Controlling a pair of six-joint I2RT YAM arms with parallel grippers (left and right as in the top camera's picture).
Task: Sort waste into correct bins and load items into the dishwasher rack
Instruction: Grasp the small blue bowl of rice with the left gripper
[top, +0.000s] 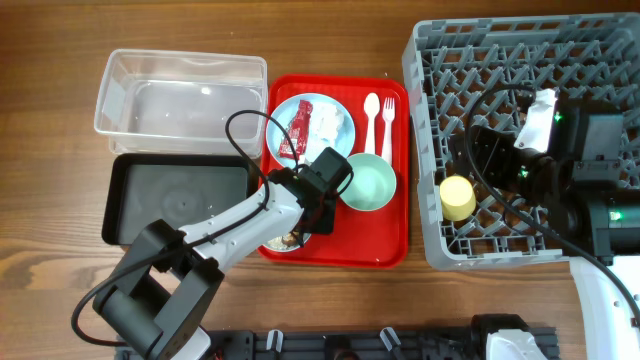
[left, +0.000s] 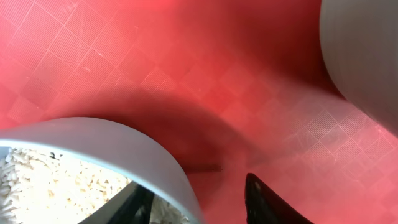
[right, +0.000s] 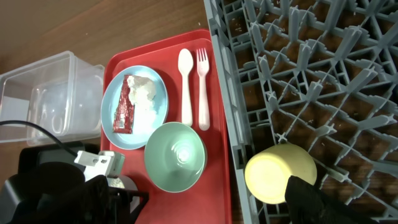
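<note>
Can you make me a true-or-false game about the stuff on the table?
1. The yellow cup sits in the grey rack. True.
2. The clear tub has rubbish in it. False: nothing shows inside it.
3. The red wrapper lies on the blue plate. True.
4. The spoon and fork are in the rack. False: they lie side by side on the red tray.
5. The left gripper is at the little bowl of rice. True: one finger is inside the rim, one outside.
</note>
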